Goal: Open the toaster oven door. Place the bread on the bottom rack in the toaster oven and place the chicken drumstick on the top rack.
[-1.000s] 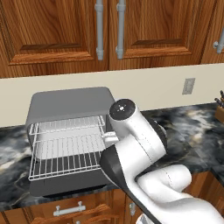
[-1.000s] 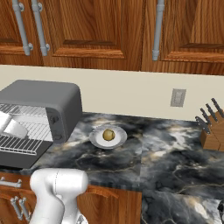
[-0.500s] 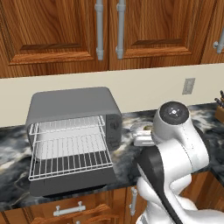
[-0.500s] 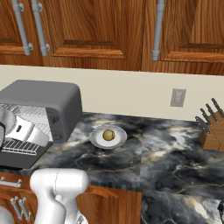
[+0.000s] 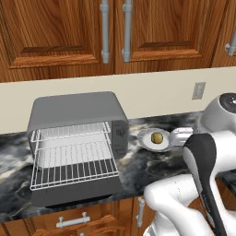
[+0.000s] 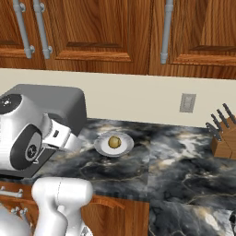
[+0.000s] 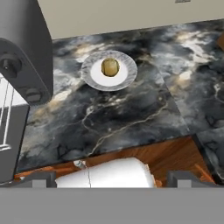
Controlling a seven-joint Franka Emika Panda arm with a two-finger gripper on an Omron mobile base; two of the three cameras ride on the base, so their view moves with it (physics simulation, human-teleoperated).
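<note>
I see the toaster oven (image 5: pixel 78 138) near the bench's (image 5: pixel 147 170) left end, door (image 5: pixel 73 193) down, the bread (image 5: pixel 156 137) on a plate (image 5: pixel 146 142) just beside it.

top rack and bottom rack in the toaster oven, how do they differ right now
The top rack sits higher and stays inside the toaster oven, while the bottom rack is lower and pulled out past the front, over the lowered toaster oven door. In the left base view the bottom rack shows more of its grid; the top rack looks foreshortened. Both are silver wire grids, level, with nothing on them.
</note>
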